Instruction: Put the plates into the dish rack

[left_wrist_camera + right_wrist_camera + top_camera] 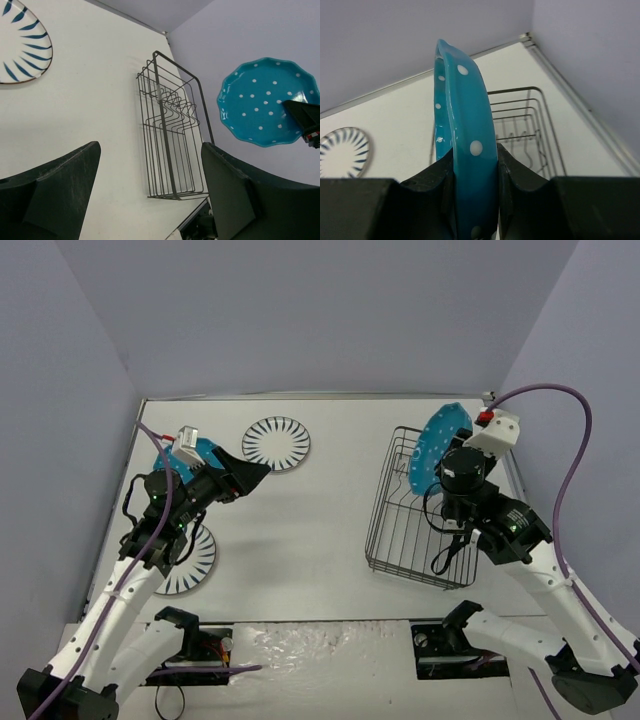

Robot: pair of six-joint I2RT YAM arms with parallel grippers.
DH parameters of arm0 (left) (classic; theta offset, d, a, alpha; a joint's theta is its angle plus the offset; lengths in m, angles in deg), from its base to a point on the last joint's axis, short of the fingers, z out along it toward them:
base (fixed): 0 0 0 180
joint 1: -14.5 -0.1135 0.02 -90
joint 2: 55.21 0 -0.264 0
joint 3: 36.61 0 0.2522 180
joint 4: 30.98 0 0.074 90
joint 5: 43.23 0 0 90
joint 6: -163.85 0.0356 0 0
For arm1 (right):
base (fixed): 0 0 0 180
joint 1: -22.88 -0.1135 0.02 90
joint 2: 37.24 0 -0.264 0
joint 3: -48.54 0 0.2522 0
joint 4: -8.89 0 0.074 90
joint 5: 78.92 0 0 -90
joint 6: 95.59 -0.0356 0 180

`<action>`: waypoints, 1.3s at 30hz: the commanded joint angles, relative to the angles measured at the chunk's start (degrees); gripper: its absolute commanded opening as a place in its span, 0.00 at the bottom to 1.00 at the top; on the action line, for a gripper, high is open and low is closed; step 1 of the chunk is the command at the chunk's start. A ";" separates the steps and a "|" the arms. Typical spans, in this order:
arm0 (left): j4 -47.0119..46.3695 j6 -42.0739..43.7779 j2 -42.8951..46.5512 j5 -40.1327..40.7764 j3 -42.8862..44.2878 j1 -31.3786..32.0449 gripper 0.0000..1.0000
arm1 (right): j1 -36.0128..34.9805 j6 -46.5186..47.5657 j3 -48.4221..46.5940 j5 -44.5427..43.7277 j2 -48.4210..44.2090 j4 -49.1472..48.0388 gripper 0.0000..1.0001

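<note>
The black wire dish rack (412, 525) sits on the right of the white table (310, 560), its long side running near to far. In the left wrist view, its zigzag upright prongs (176, 111) are all that shows inside it.

The right gripper (474, 170) is clamped on the rim of a teal-blue dotted plate (462, 100). It holds the plate on edge above the rack's far end, clear of the wires.

The left gripper (252, 478) hovers over the left of the table with its jaws wide apart and nothing between them.

A second teal dotted plate (200, 452) lies flat on the table at the far left, partly hidden under the left arm. One white striped plate (276, 443) lies at the far centre. The other striped plate (195, 560) lies at the near left, half covered by the arm. All three are well apart from the rack.
</note>
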 commanded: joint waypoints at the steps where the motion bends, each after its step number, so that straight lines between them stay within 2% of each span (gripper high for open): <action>1: 2.14 2.98 1.34 1.73 4.23 -0.12 0.78 | 0.34 0.32 -4.32 -14.79 -1.18 0.57 0.00; 6: 2.35 3.26 1.47 1.58 4.28 -0.12 0.78 | 2.58 1.44 -4.11 -17.00 -0.53 4.03 0.00; 9: 2.29 3.29 1.35 1.44 4.39 -0.12 0.78 | 5.61 2.64 -3.40 -15.07 0.12 4.49 0.00; 15: 2.60 3.54 1.62 1.20 4.33 -0.12 0.78 | 15.85 3.62 -1.28 -5.20 2.87 4.02 0.00; 20: 2.81 3.62 1.76 1.31 4.22 -0.12 0.78 | 21.47 3.32 -0.43 0.28 5.82 2.56 0.00; 23: 2.37 3.46 1.48 1.03 4.24 -0.12 0.78 | 26.14 3.23 0.53 9.01 7.38 0.56 0.00; 26: 2.68 3.72 1.69 0.85 4.55 -0.12 0.78 | 28.46 2.97 1.82 12.28 7.64 -1.70 0.00; 39: 2.99 3.82 1.21 0.50 5.09 -0.12 0.78 | 32.26 4.41 1.74 12.40 10.78 -2.66 0.00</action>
